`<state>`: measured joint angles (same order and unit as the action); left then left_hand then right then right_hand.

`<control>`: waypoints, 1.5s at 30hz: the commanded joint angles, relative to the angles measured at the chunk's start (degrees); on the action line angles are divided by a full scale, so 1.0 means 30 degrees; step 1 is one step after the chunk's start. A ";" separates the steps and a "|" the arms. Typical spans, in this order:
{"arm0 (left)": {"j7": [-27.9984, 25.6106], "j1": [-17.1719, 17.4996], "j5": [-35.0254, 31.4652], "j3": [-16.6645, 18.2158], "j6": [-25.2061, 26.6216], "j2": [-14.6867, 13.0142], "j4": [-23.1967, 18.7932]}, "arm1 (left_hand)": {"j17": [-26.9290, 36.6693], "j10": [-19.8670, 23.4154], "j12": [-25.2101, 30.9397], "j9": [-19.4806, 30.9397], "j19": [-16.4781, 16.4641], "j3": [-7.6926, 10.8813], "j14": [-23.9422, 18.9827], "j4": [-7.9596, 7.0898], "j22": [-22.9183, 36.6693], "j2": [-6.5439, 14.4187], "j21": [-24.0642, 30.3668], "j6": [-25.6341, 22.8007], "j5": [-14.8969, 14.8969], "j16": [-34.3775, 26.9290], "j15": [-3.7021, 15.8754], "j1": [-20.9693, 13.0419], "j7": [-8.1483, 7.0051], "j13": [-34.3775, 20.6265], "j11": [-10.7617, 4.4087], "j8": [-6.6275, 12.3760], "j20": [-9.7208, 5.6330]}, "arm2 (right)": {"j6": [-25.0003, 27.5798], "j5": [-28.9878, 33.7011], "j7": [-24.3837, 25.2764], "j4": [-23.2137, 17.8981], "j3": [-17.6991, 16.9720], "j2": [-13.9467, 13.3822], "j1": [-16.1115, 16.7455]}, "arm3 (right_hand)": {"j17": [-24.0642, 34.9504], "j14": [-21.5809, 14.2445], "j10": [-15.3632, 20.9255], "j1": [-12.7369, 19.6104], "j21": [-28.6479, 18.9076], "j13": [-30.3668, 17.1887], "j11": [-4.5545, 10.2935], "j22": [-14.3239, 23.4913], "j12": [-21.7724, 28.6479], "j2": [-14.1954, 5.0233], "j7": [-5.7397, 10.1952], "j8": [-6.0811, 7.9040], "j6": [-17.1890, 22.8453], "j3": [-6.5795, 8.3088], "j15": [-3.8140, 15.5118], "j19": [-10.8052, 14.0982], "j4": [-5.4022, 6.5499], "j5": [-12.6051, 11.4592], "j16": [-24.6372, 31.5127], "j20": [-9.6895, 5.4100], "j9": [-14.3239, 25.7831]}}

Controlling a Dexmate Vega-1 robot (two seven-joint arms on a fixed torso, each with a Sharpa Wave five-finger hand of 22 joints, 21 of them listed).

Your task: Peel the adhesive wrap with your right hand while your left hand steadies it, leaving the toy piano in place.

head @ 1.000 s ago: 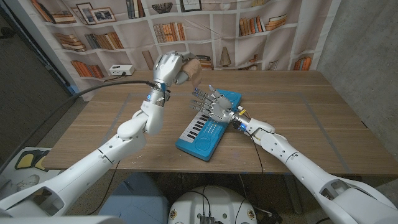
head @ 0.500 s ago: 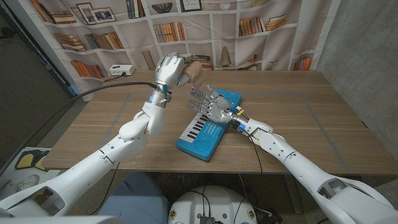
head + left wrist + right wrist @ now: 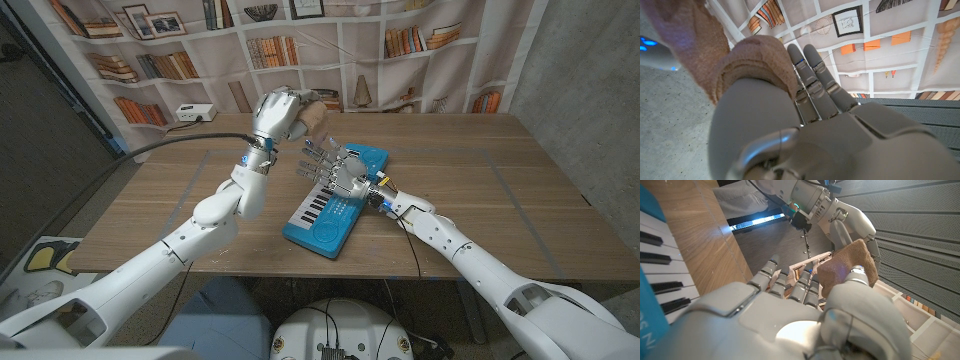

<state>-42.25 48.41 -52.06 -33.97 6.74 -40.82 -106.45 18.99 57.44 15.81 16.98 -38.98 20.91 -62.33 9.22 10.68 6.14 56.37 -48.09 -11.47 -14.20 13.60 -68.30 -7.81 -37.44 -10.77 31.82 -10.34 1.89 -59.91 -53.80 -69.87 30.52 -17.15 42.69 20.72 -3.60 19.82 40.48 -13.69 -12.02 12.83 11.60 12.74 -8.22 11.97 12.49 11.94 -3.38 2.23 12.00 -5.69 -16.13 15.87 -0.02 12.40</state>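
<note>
Head view: left hand [image 3: 278, 112] raised near the table's far edge, clutching the adhesive wrap [image 3: 311, 115]
Right hand [image 3: 335, 166]: fingers spread, empty, over the toy piano [image 3: 337, 201]
Wrap: likely soft, light, clingy — pinch its loose end

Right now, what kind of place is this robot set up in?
Probably a lab or test studio, not a real library: the bookshelves look like a printed backdrop hung behind the wooden table, beside a bare grey wall.

Even, bright indoor light; soft shadows on table [image 3: 480, 190]; head view edges bowed; wrist views blurred up close.
</note>
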 commanded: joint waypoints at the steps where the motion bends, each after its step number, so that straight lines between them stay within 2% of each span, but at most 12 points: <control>1: 0.0108 -0.0104 -0.0125 -0.0200 0.0025 -0.0021 0.0080 | 0.0030 0.0378 0.0089 0.0085 0.0101 -0.0006 -0.0152 -0.0023 -0.0023 0.0094 0.0129 -0.0597 0.0037 -0.0009 0.0048 -0.0161 -0.0602 -0.0004 -0.0292 0.0159 -0.0021 | 0.0278 -0.0134 -0.0883 0.0594 -0.0001 0.0344 -0.0314 | -0.0042 0.0204 -0.0164 0.0553 0.0079 -0.0014 -0.0015 0.0026 -0.0102 -0.0208 0.0068 -0.0106 -0.0265 0.0267 0.3024 -0.0157 -0.0224 -0.0180 -0.0152 -0.0109 0.0040; 4: 0.0139 -0.0144 -0.0150 -0.0248 -0.0006 -0.0021 0.0094 | 0.0026 0.0379 0.0076 0.0074 0.0121 -0.0006 -0.0150 -0.0022 -0.0026 0.0094 0.0162 -0.0599 0.0040 -0.0002 0.0046 -0.0154 -0.0558 0.0000 -0.0287 0.0156 -0.0019 | 0.0285 -0.0055 -0.1020 0.0692 0.0028 0.0375 -0.0378 | -0.0064 0.0223 -0.0151 0.0781 0.0085 0.0003 -0.0019 0.0017 -0.0126 -0.0407 0.0046 -0.0100 -0.0231 0.0451 0.3051 -0.0190 -0.0286 -0.0180 -0.0180 -0.0198 0.0042; 8: 0.0194 -0.0170 -0.0174 -0.0298 -0.0027 -0.0023 0.0087 | 0.0019 0.0406 0.0080 0.0059 0.0137 -0.0008 -0.0142 -0.0022 -0.0029 0.0092 0.0188 -0.0606 0.0044 0.0007 0.0048 -0.0146 -0.0602 -0.0006 -0.0285 0.0151 -0.0018 | 0.0378 -0.0173 -0.1226 0.0823 -0.0007 0.0520 -0.0377 | -0.0080 0.0498 -0.0300 0.0835 0.0102 0.0029 -0.0030 0.0005 -0.0216 -0.0390 -0.0268 -0.0225 -0.0527 0.0510 0.2882 -0.0253 -0.0287 -0.0114 -0.0305 -0.0194 0.0041; 10: 0.0247 -0.0171 -0.0232 -0.0325 -0.0010 -0.0051 0.0062 | 0.0022 0.0412 0.0079 0.0050 0.0142 -0.0009 -0.0150 -0.0017 -0.0030 0.0085 0.0205 -0.0634 0.0045 0.0004 0.0050 -0.0146 -0.0597 -0.0007 -0.0284 0.0158 -0.0016 | 0.0338 -0.0139 -0.1308 0.0847 -0.0013 0.0548 -0.0383 | -0.0095 0.0489 -0.0356 0.0954 0.0118 0.0039 -0.0029 -0.0001 -0.0247 -0.0445 -0.0226 -0.0214 -0.0500 0.0592 0.2911 -0.0300 -0.0333 -0.0105 -0.0307 -0.0249 0.0040; 14: 0.0332 -0.0168 -0.0342 -0.0366 0.0036 -0.0097 0.0026 | 0.0046 0.0416 0.0067 0.0043 0.0156 -0.0008 -0.0181 -0.0009 -0.0032 0.0079 0.0233 -0.0640 0.0045 -0.0021 0.0052 -0.0151 -0.0617 -0.0001 -0.0288 0.0157 -0.0014 | 0.0437 -0.0124 -0.1433 0.0823 -0.0018 0.0531 -0.0434 | -0.0138 0.0515 -0.0451 0.1590 0.0144 0.0063 -0.0017 -0.0020 -0.0307 -0.0856 -0.0111 -0.0200 -0.0456 0.1116 0.3024 -0.0401 -0.0516 -0.0084 -0.0333 -0.0418 0.0030; 20: 0.0419 -0.0100 -0.0396 -0.0387 0.0164 -0.0111 0.0021 | 0.0037 0.0405 0.0030 0.0030 0.0184 -0.0012 -0.0192 -0.0015 -0.0035 0.0077 0.0287 -0.0644 0.0052 -0.0014 0.0051 -0.0132 -0.0604 0.0022 -0.0280 0.0155 -0.0010 | 0.0511 -0.0226 -0.1440 0.0773 -0.0120 0.0578 -0.0350 | -0.0112 0.0491 -0.0224 0.1701 0.0148 0.0054 -0.0025 -0.0034 -0.0231 -0.0825 0.0016 -0.0026 0.0001 0.1353 0.3055 -0.0455 -0.0434 0.0062 -0.0273 -0.0456 0.0027; 31: 0.0460 0.0055 -0.0201 -0.0102 0.0519 -0.0295 0.0110 | 0.0023 0.0438 0.0031 0.0033 0.0228 -0.0014 -0.0191 0.0003 -0.0037 0.0057 0.0382 -0.0626 0.0062 0.0000 0.0053 -0.0148 -0.0609 -0.0007 -0.0281 0.0154 -0.0010 | 0.0634 -0.0339 -0.1300 0.0636 -0.0333 0.0348 -0.0110 | -0.0188 0.0172 0.0906 0.1629 0.0040 -0.0131 -0.0037 -0.0045 0.0172 -0.0229 0.0090 0.0297 0.0992 0.1356 0.2927 -0.0296 -0.0369 0.0498 -0.0117 -0.0385 0.0082; 45: 0.0590 0.0019 -0.0118 -0.0228 0.0613 -0.0280 0.0248 | 0.0013 0.0487 0.0020 -0.0009 0.0279 -0.0018 -0.0225 0.0012 -0.0041 0.0046 0.0497 -0.0688 0.0067 -0.0003 0.0051 -0.0169 -0.0644 -0.0019 -0.0289 0.0159 -0.0007 | 0.0587 -0.0453 -0.1196 0.0553 -0.0551 0.0245 0.0054 | -0.0223 -0.0158 0.1549 0.1023 -0.0062 -0.0237 -0.0048 -0.0047 0.0336 0.0288 -0.0314 0.0395 0.1443 0.0961 0.2879 -0.0079 -0.0115 0.0734 0.0010 -0.0189 0.0113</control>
<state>-40.77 48.48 -52.68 -34.54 8.19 -41.65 -106.02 18.87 57.45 15.68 16.86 -38.48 20.92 -62.33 9.22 10.38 6.18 57.25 -47.99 -11.47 -14.20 13.61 -68.34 -7.91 -37.30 -10.79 31.83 -10.45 3.62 -60.98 -57.82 -67.83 29.36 -16.10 42.38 19.93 -3.63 23.82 43.73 -13.68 -12.42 12.92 11.46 13.44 -7.85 11.45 13.19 15.78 0.08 2.04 11.32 -5.99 -13.95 15.49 -0.70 12.68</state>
